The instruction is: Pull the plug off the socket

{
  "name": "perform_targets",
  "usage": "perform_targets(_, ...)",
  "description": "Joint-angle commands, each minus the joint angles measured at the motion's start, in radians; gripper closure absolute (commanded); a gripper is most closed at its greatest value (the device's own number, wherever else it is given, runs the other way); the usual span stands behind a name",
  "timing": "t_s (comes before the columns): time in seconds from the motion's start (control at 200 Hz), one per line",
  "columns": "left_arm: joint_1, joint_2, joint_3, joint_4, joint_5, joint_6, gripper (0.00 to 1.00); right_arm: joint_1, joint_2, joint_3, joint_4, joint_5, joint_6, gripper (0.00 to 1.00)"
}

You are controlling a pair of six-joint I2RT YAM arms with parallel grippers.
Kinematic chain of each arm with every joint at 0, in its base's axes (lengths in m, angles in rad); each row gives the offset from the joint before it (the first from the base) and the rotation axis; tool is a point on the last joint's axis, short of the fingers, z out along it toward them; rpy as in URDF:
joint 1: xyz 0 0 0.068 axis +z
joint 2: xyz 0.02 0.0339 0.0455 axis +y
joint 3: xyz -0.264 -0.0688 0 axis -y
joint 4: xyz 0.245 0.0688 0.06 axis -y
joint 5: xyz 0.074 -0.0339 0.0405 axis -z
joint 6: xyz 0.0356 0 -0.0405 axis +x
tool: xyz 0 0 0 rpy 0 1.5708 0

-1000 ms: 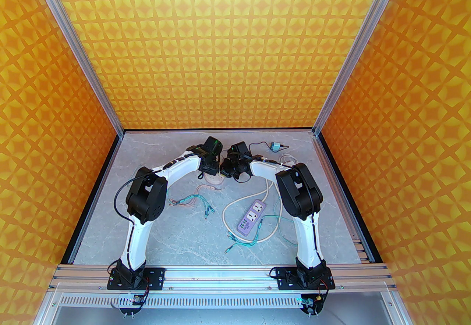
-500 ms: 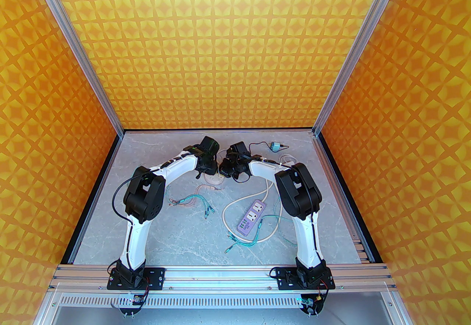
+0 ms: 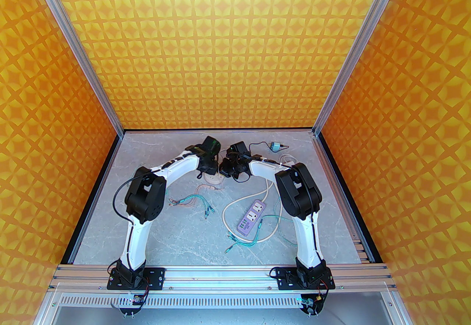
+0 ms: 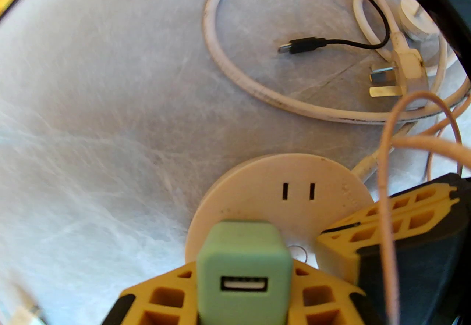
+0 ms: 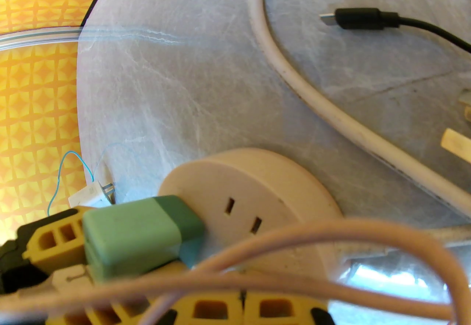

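Two-arm workcell at the far centre of the grey marbled table (image 3: 184, 235), arms converging over a round beige socket (image 4: 283, 184). The left gripper (image 4: 244, 301) is closed on the green plug (image 4: 244, 253); its yellow fingers (image 4: 162, 297) press the plug's two opposite sides, with the plug's USB port facing the left wrist camera. In the right wrist view, the plug's darker end meets the top face of the socket near its rim, and the plug body leans away from the face. Whether the prongs are seated cannot be told, since the joint is hidden. A free pair of slots lies open on the socket face beside the plug. The right gripper (image 5: 241, 307) has its jaws closed together. In the left wrist view its yellow fingers sit at the right-hand rim of the socket, just beside the plug. A thin beige cable (image 5: 294, 239) loops across in front of these fingers; contact between cable and fingers cannot be judged. Beyond the socket lie a thick white cable (image 4: 235, 70) in a loop, a black connector (image 4: 301, 46) inside that loop, and a white three-pin plug (image 4: 401, 73). A purple power strip (image 3: 251, 217) rests nearer the arm bases, well apart from the socket.
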Motion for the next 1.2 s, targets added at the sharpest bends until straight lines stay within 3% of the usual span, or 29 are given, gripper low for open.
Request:
perform_targets(0.0, 0.039, -0.091, -0.033, 0.088, 0.197, -0.083, 1.00, 0.009, 0.101, -0.052, -0.161, 0.113, -0.011, 1.00)
perform_targets(0.085, 0.030, -0.088, -0.025, 0.078, 0.172, -0.063, 1.00, 0.009, 0.100, -0.052, -0.161, 0.112, -0.011, 1.00)
perform_targets(0.39, -0.110, 0.025, 0.148, -0.101, -0.138, 0.071, 1.00, 0.011, 0.104, -0.043, -0.172, 0.117, -0.013, 1.00)
perform_targets(0.86, -0.037, -0.130, 0.022, -0.012, -0.048, -0.008, 1.00, 0.013, 0.106, -0.044, -0.168, 0.114, -0.014, 1.00)
perform_targets(1.195, 0.165, -0.289, -0.169, 0.101, 0.033, -0.157, 1.00, 0.011, 0.078, -0.035, -0.148, 0.087, -0.032, 1.00)
